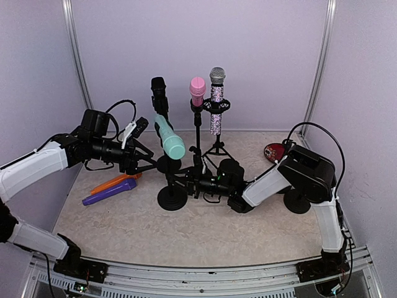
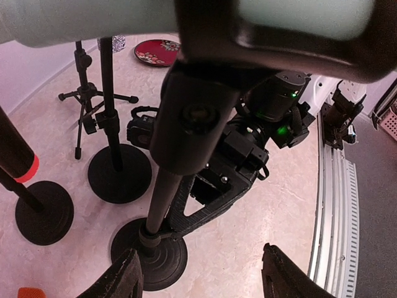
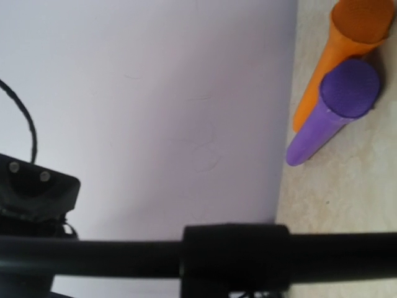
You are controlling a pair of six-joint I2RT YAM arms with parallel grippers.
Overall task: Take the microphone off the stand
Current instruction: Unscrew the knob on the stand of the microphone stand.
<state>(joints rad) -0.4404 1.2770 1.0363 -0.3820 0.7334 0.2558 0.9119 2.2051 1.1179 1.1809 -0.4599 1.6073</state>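
Marbled counter (image 1: 124, 230): teal microphone (image 1: 169, 138) clipped aslant in stand (image 1: 172, 197), axis crossing just above spread left claw (image 2: 200, 249); right claw (image 1: 193, 184) at stand pole, closed on it.

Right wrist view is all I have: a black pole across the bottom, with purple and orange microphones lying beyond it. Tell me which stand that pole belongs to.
Observer: It belongs to the round-based black stand that carries the teal microphone in its clip.
Operator: Say where the right gripper is on it.
Observer: The right gripper is at the pole low down, just above the base. Its jaws have closed on the pole.
Operator: Report the left gripper.
Observer: The left gripper has its jaws wide open and holds nothing.
Operator: Give its position.
Observer: It sits left of that stand, pointing at the pole below the microphone.
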